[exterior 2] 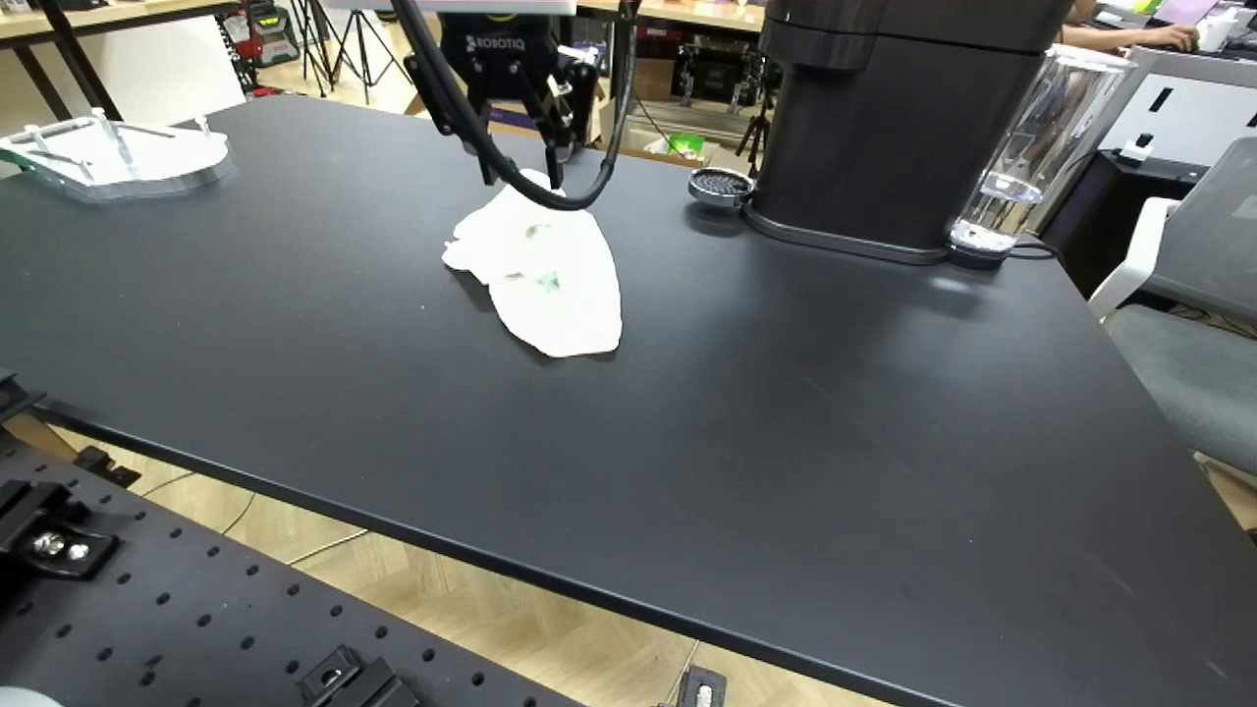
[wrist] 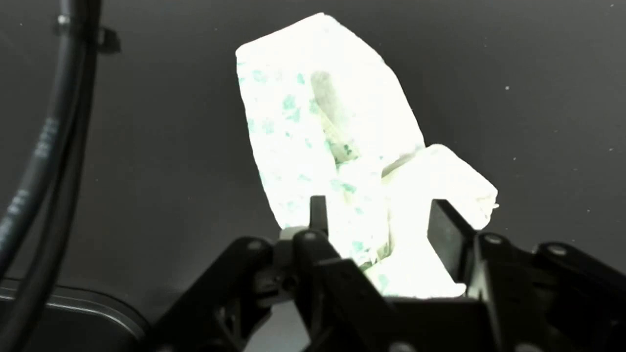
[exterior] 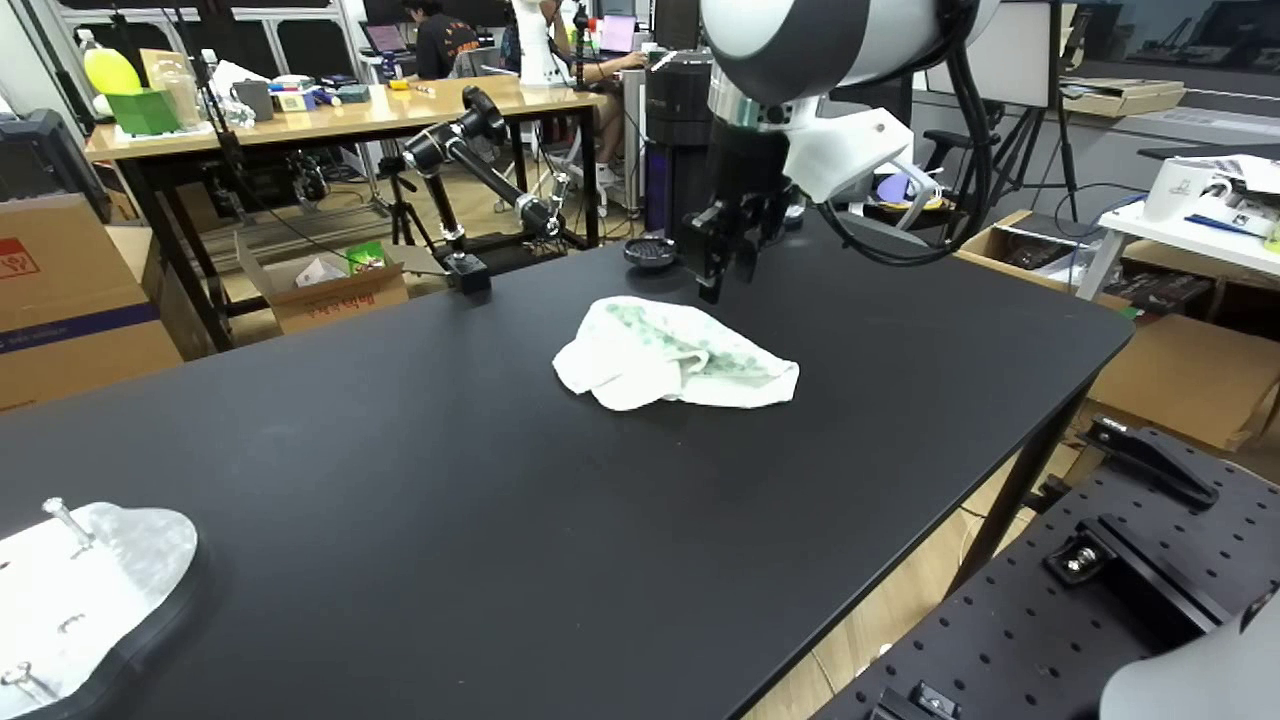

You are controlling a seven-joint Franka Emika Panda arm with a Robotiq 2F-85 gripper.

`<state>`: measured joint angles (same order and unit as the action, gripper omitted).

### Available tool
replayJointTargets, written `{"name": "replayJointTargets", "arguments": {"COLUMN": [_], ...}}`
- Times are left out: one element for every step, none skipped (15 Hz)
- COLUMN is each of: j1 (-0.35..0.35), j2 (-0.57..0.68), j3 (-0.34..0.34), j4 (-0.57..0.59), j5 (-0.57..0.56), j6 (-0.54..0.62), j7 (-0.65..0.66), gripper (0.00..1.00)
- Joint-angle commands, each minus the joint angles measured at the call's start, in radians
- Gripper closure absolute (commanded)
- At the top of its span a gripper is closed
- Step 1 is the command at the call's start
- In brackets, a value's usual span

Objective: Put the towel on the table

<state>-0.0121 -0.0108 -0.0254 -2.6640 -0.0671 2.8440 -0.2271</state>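
The dark desk point(exterior: 420, 500) runs through both exterior views, bearing a tall black machine point(exterior 2: 874, 147) and, well apart from it, a pale plate point(exterior: 130, 560) with upright pegs point(exterior: 66, 520). Between those two the towel point(exterior: 640, 350), white with green marks, lies crumpled on the desk, and near it hangs the hand point(wrist: 380, 217), its fingers wide apart, the towel showing between them in the wrist view. Just beside the machine, near its foot, is a small round tray point(exterior 2: 722, 185).

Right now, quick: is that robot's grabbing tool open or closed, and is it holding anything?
Tool: open, holding nothing; the towel lies on the table.
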Motion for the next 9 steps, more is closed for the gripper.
{"name": "replayJointTargets", "arguments": {"j1": [0.007,0.008,0.008,0.008,0.008,0.007,0.005,0.003,-0.003], "j2": [-0.072,-0.089,-0.103,-0.119,-0.137,-0.152,-0.165,-0.176,-0.181], "j3": [0.013,0.015,0.017,0.018,0.019,0.019,0.018,0.017,0.017], "j4": [-0.016,-0.02,-0.022,-0.025,-0.03,-0.033,-0.036,-0.038,-0.036], "j5": [0.02,0.019,0.017,0.019,0.015,0.016,0.013,0.01,-0.004], "j6": [-0.099,-0.131,-0.16,-0.187,-0.213,-0.234,-0.252,-0.267,-0.288], "j7": [0.039,0.042,0.047,0.049,0.054,0.055,0.061,0.068,0.085], "gripper": [0.12,0.05,0.01,0.0,0.0,0.0,0.0,0.0,0.0]}}
